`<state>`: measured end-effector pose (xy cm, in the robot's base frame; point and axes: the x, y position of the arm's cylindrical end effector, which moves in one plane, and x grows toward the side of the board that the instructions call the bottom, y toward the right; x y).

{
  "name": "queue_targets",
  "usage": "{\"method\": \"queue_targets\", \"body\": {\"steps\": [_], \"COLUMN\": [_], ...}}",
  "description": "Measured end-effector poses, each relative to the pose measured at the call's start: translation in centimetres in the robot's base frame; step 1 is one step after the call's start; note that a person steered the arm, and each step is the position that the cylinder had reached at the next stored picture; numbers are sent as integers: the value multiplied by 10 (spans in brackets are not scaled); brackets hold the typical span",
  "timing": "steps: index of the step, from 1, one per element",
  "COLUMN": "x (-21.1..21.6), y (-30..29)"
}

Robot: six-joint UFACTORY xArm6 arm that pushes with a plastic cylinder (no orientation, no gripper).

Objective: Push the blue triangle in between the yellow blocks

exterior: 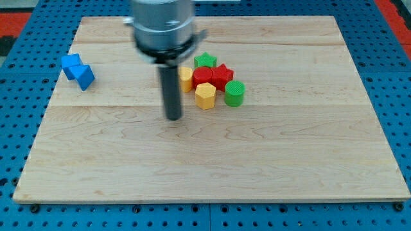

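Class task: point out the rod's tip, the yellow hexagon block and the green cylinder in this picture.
my tip point(173, 118): camera view, rod's very end.
yellow hexagon block point(205, 95): camera view, top face.
green cylinder point(234, 93): camera view, its side.

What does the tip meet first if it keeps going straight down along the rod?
The table top. My tip already sits at or just above the bare wood, with no block under it. The nearest block, the yellow one partly hidden by the rod, lies toward the view's top right, off that line.
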<state>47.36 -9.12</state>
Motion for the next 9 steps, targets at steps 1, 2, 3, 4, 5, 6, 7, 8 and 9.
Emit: {"method": "queue_targets", "body": {"steps": [1,2,3,4,5,6,7,8,9], "x": [2,-14,-24,-44,-73,-91,-91,-91,-94], "y": [-107,-198,-213,-213,-213,-203,-171,-134,-124]}}
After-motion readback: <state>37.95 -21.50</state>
